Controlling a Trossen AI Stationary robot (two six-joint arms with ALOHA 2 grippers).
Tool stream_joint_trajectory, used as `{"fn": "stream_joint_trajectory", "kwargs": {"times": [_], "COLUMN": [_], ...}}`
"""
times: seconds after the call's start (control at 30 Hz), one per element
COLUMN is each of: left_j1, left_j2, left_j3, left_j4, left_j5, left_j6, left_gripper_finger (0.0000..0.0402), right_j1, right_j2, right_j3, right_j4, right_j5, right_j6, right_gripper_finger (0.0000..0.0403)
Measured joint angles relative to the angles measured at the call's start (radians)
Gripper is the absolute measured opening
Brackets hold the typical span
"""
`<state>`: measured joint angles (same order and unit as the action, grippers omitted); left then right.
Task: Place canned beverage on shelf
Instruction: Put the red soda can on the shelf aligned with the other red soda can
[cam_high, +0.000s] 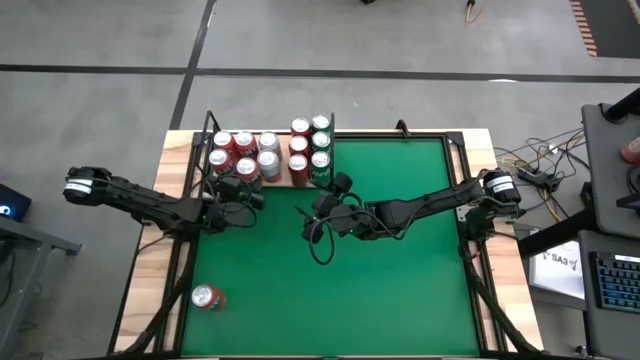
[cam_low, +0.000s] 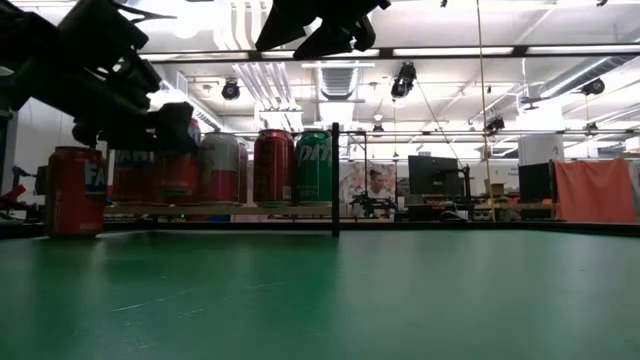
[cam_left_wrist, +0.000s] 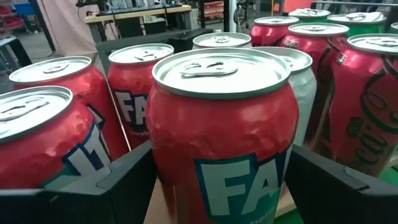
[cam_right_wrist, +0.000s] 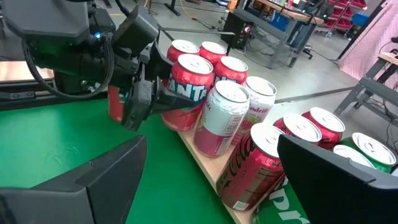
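Fanta can stands at the shelf edge between the left gripper jaws, spread apart. Right gripper waits nearby, jaws apart.

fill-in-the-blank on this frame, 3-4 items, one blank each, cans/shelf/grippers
1. The left gripper, fingers apart, straddles a red can at the ____ edge of the shelf.
2. One can stands alone on the green felt, on the ____ arm's side of the table.
3. The right gripper, open, holds ____.
4. The shelf's green cans stand at the end nearer the ____ arm.

Missing words: front; left; nothing; right
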<state>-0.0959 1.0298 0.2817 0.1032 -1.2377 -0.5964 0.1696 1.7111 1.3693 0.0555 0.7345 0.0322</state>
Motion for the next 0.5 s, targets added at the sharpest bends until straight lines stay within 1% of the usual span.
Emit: {"fn": "stream_joint_trajectory", "kwargs": {"times": [0.17,0.5], "left_j1": [0.002,0.008], "left_j2": [0.003,0.024], "left_j3": [-0.010,-0.026], "left_j4": [-0.016,-0.023], "left_j5": [-0.034,-0.037], "left_j6": [0.001,-0.047], "left_gripper_finger": [0.0297,0.0297], "right_j1": [0.000,0.000], "right_j2": [0.000,0.000], "right_j3": [0.000,0.000], "right_j4": [-0.002,-0.002], "right_j5": [0.000,0.000], "right_j6": [0.001,0.001], "right_gripper_finger": [0.0352,0.0352]}}
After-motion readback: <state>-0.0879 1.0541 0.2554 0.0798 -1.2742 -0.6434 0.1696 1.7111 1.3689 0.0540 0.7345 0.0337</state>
